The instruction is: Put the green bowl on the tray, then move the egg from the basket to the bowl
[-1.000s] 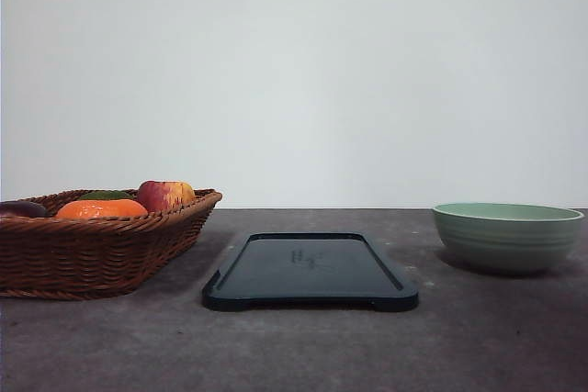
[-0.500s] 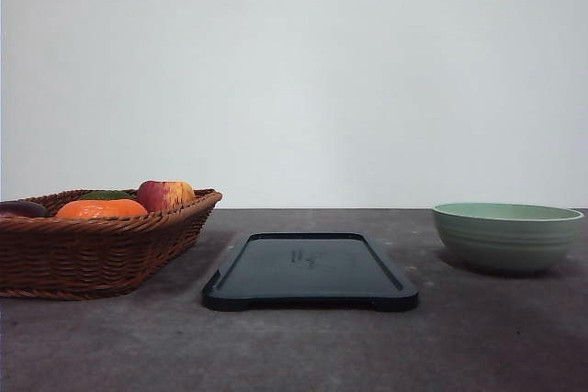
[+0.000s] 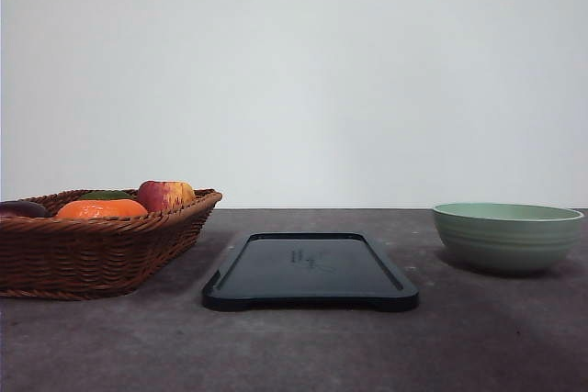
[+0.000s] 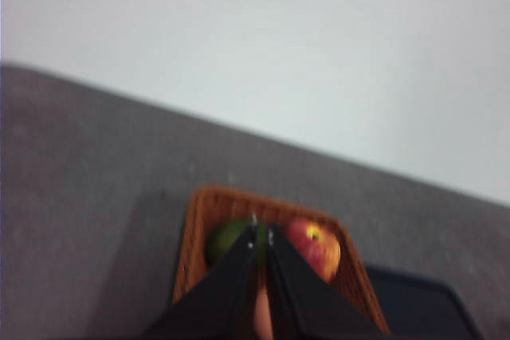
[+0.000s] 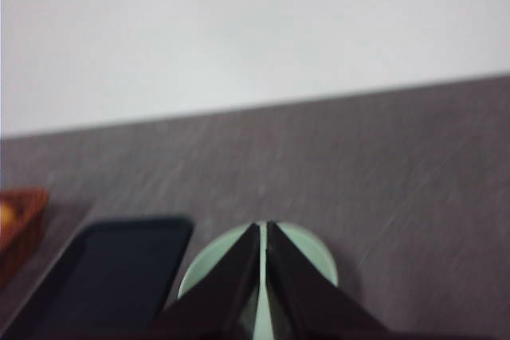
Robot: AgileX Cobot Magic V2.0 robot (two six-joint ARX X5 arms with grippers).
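change: none vs 1 s ago in front view; bowl, tray, basket all unmoved, so task not begun.
bowl: green bowl point(image 3: 508, 237) on table, robot's right, well apart from tray point(image 3: 310, 272); ridged, glossy.
tray: flat, dark, empty.
basket: basket point(image 3: 96, 240) woven wicker, holds apple point(image 3: 165, 195) + orange fruit; egg not clearly seen.
grippers: left gripper point(image 4: 261, 236) fingers together, w/ basket beyond; right gripper point(image 5: 263, 232) fingers together, w/ bowl beyond.

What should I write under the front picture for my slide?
Wicker basket of fruit, empty dark tray and green bowl lined up on a gray table.
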